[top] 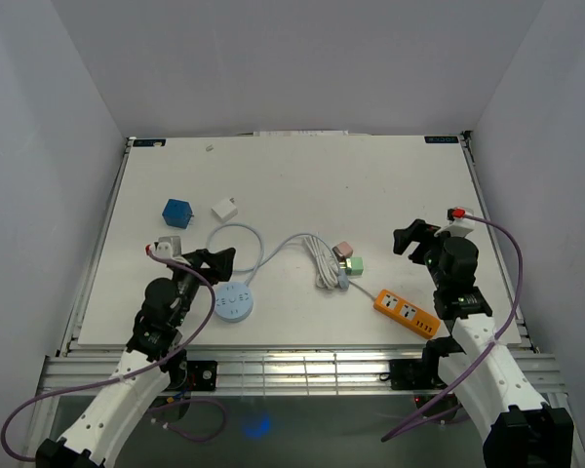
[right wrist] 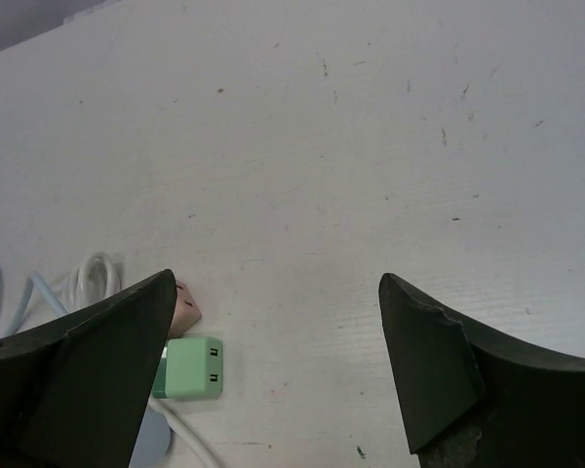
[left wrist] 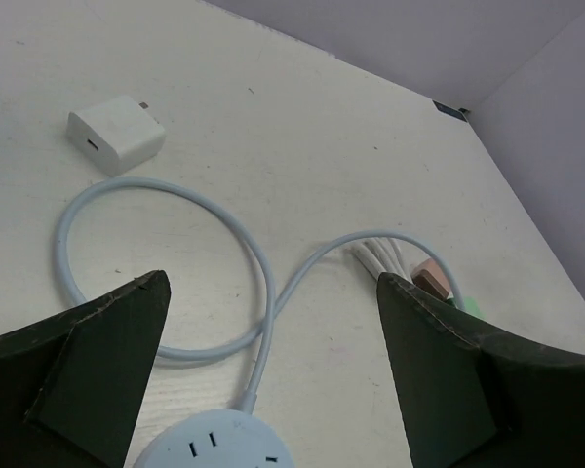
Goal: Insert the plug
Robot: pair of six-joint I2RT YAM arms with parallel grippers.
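While both arms reached out from the near edge of the table (top: 302, 185), neither had hold of anything. Nearest on the left lay a round blue socket hub (top: 234, 302), flat, sockets up. The left gripper (top: 214, 259) hung just above and beside it, fingers (left wrist: 107, 361) spread wide, nothing between them. Nearest on the right, an orange power strip (top: 407, 313) lay at a slant, close to the right arm, with no plug in it.

The right gripper (top: 416, 237) hovered a little farther in, jaws also well apart and empty, over bare tabletop.

Between the two arms sat a bundled white cord (top: 322, 263). Just right of it lay a green plug (top: 354, 264), on its side, and a pink plug (top: 343, 250) touching its far side. From the hub, a pale blue cable (top: 236, 234) ran in a wide loop and curved on toward the bundle.

Farther back on the left stood a blue cube adapter (top: 178, 214) and, just to its right, a white charger (top: 224, 209); the two were apart and well clear of both grippers.
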